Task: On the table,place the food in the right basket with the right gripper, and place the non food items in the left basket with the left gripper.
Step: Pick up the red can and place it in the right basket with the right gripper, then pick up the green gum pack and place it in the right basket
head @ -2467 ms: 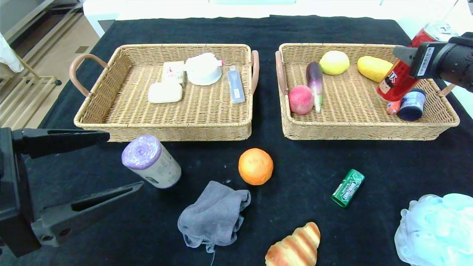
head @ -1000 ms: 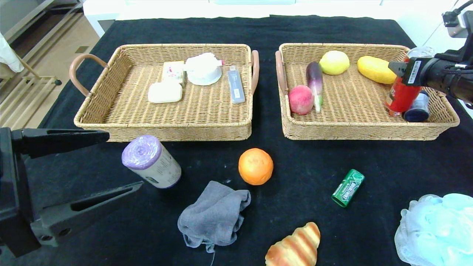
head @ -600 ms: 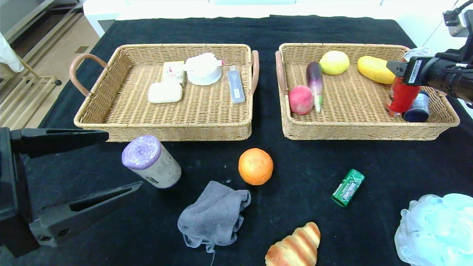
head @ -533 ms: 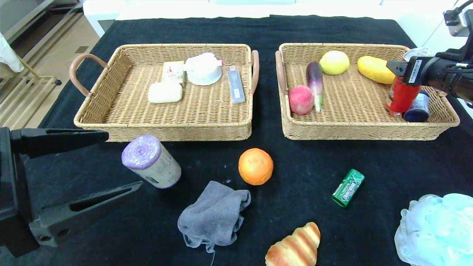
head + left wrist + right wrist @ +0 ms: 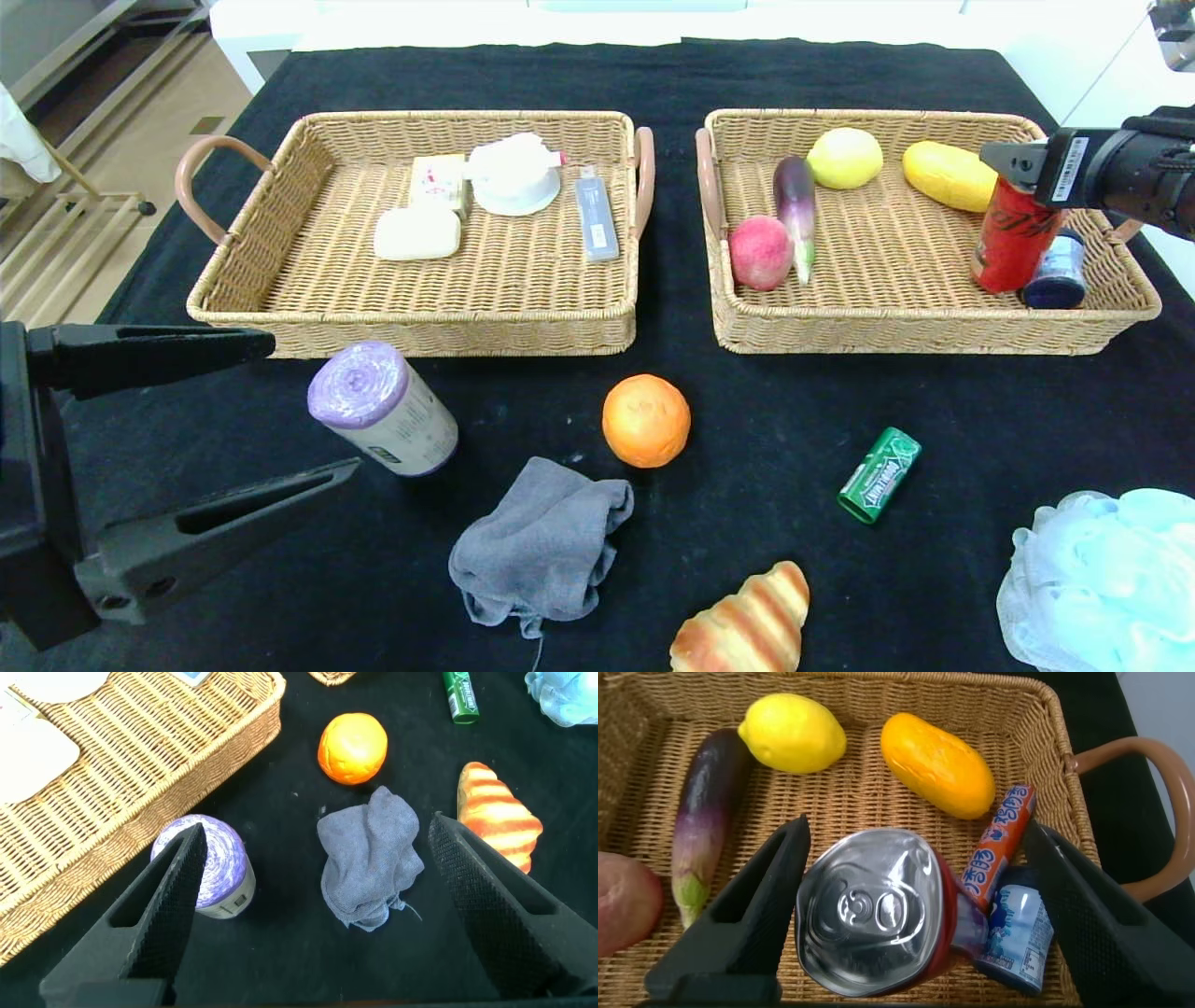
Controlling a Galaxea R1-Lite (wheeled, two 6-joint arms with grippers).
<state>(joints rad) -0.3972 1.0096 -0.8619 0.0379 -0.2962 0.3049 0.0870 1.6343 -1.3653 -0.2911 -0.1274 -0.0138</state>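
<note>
1. A black cloth-covered table [image 5: 560, 75] fills the scene, with pale floor and shelving beyond its far left edge.
2. Nearest the left, the left gripper [image 5: 271, 411] hangs low over the near table edge, its black jaws spread wide and holding nothing.
3. Between those jaws in the left wrist view lie a purple-topped roll with a white printed label [image 5: 381, 408], standing upright, and a crumpled grey cloth [image 5: 541, 546]; the roll sits just beside the far finger, so I judge this arm nearest to both non-food items. The roll's label is too small to read.
4. The left wicker basket [image 5: 411, 331] already holds a white soap bar, a small carton, a white domed lid and a grey-blue slim pack.
5. A round orange fruit [image 5: 646, 420], a striped croissant [image 5: 747, 627] and a green gum pack [image 5: 878, 473] with unreadable white lettering remain on the cloth.
6. The right wicker basket [image 5: 934, 331] holds a peach, aubergine, lemon and yellow mango.
7. The red drink can [image 5: 1013, 245] stands upright in that basket's right end, touching a dark blue tub [image 5: 1055, 273]; its script is illegible.
8. The right gripper [image 5: 915, 905] hovers directly above the can, jaws parted to either side and clear of it: released.
9. A pale blue mesh bath sponge [image 5: 1102, 579] lies at the near right corner.
</note>
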